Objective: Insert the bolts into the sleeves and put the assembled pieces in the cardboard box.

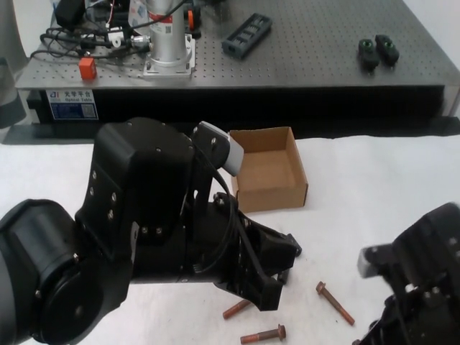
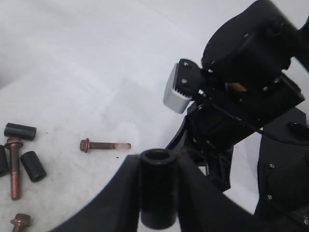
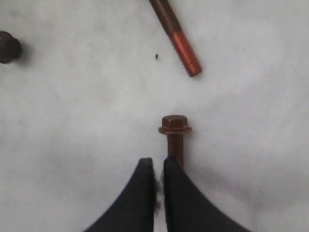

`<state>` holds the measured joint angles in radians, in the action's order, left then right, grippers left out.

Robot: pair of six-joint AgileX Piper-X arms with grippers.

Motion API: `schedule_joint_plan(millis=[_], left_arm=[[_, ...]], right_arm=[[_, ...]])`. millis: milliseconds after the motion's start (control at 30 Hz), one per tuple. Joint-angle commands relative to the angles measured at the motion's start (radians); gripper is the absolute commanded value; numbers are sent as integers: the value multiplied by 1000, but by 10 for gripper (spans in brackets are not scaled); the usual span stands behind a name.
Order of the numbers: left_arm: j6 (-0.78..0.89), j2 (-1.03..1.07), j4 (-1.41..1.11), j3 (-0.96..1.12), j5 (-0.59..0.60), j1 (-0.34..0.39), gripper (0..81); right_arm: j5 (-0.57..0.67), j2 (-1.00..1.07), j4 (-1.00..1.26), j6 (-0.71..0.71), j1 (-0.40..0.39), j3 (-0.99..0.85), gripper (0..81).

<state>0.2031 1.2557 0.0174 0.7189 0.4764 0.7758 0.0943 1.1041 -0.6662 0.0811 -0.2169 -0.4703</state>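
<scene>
- Left wrist view: left hand is grasping a sleeve.
- Right hand is hanging clenched beside a bolt.
- Cardboard box is sitting at twelve o'clock of loose bolts.

Light is bright and diffuse, from overhead; no hard shadows. High view: white surface nearly blown out, little texture. Black arm housings crush to flat dark, only pin highlights on screws. Cardboard box evenly lit inside, thin soft shadow at its near base. Far perforated metal plate has a dull sheen, no glare; band under it goes black. Left wrist view: sleeve in left pincer is a dark mass, faint sheen on rim; loose bolt throws a faint shadow. Right wrist view: surface greyer, hex-head bolt casts hardly any shadow.
</scene>
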Motion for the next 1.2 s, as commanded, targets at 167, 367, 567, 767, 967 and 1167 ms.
schedule_joint_plan(millis=[167,367,567,767,967,1167], left_arm=[[-9,-12,-12,12,-2,-3,7],[-9,-12,-12,12,-2,-3,7],[-5,-12,-12,12,6,-3,7],[-5,-12,-12,12,6,-3,7],[-5,-12,-12,12,6,-3,7],[-8,-12,-12,12,6,-3,7]], right_arm=[[13,-74,-41,11,5,-3,1],[0,-70,-105,9,5,-3,1],[7,3,-119,-5,5,-3,22],[2,144,-130,-15,5,-47,392],[-36,290,-130,-41,5,-153,325],[-36,400,-163,-49,5,-211,297]])
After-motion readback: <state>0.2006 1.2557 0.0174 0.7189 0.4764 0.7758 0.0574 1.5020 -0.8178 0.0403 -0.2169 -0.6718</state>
